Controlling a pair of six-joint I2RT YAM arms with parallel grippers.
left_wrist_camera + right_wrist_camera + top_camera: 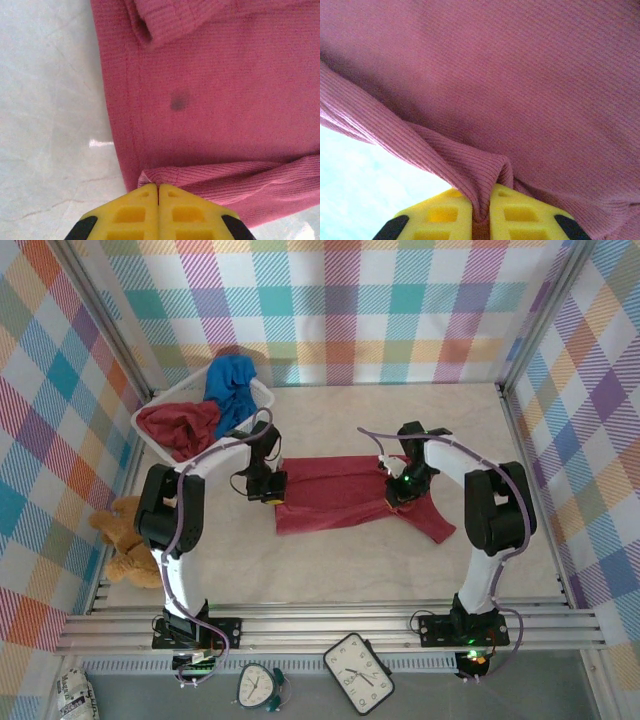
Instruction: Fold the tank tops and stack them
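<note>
A pale marbled tabletop [350, 570] sits between bright plaid walls. Across mid-frame a dark red ribbed cloth tank top [335, 495] lies partly folded, while a second dark red tank top [178, 425] and a bright blue tank top [230, 385] are heaped in a white mesh plastic basket [264, 393] at upper left. The left gripper [266, 490] stands at the partly folded top's left edge, its yellow fingers [135, 215] pressed together at a folded corner, possibly nipping the hem though the close view leaves that unsure, and the right gripper [400, 492] at the garment's right end is clamped on a raised ridge of red fabric.
</note>
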